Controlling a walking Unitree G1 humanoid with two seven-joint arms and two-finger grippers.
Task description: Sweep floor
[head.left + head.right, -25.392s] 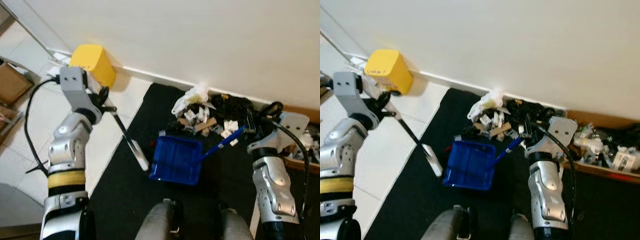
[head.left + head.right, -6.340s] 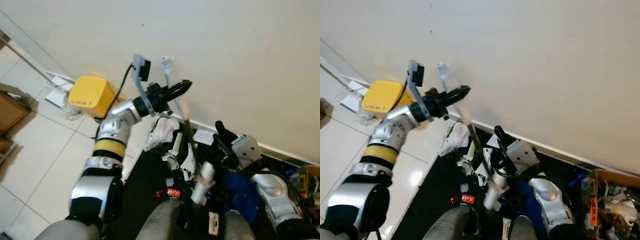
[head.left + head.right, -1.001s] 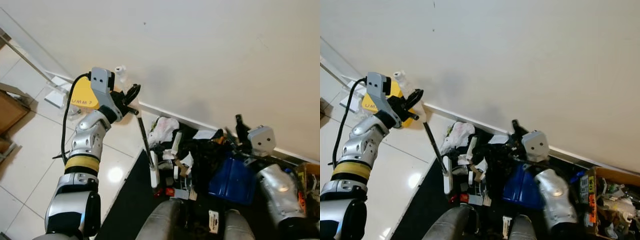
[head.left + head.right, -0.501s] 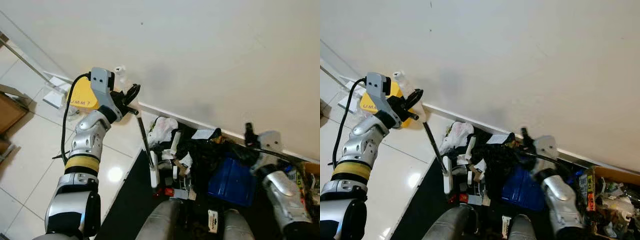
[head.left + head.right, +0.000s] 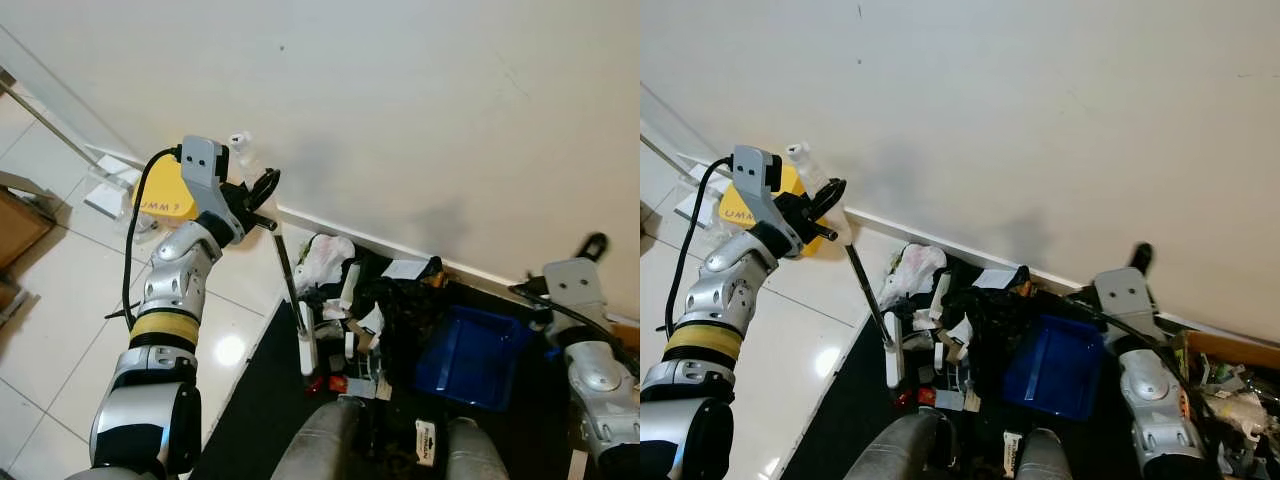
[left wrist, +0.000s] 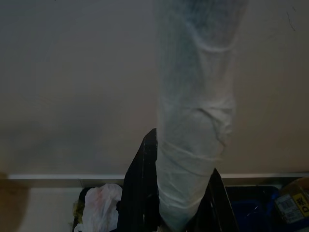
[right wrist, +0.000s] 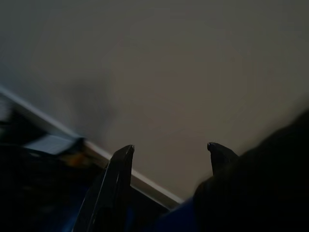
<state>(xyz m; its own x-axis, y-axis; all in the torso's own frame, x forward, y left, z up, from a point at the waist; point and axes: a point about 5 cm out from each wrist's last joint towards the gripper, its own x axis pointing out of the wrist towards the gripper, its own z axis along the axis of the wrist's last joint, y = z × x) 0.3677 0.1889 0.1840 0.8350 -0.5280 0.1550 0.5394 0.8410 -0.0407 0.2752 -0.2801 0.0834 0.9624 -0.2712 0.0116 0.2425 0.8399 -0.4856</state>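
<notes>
- The broom (image 5: 287, 290) stands nearly upright at the left edge of the black mat (image 5: 250, 410). Its white head (image 5: 306, 351) is down at the mat's corner, and its dark shaft slants up and left to a top end wrapped in pale cloth or tape (image 6: 193, 159).
- My left gripper (image 5: 262, 190) is clamped round that wrapped top, one black finger (image 6: 140, 193) on each side, high and close to the wall (image 5: 420, 110).
- I judge the broom light and stiff. The wrapping should give a decent, non-slip purchase, but holding it so far up means the head will swing wide with small wrist moves.
- Just right of the broom head is the litter pile (image 5: 365, 310): a crumpled white plastic bag (image 5: 325, 258), scraps of paper and card, small packets and a dark tangle. It all looks light and loose, likely to scatter if I push fast.
- The blue dustpan (image 5: 470, 355) lies flat on the mat right of the pile, touching it or just beside it.
- My right gripper (image 7: 169, 150) is raised right of the dustpan with its fingers spread wide and nothing between them.
- The dustpan looks like thin, rigid plastic. I cannot make out its handle, which is where I would want to take it.
- Far left against the wall sits a yellow box (image 5: 165, 198). At the right edge there is a box of clutter (image 5: 1230, 395).
</notes>
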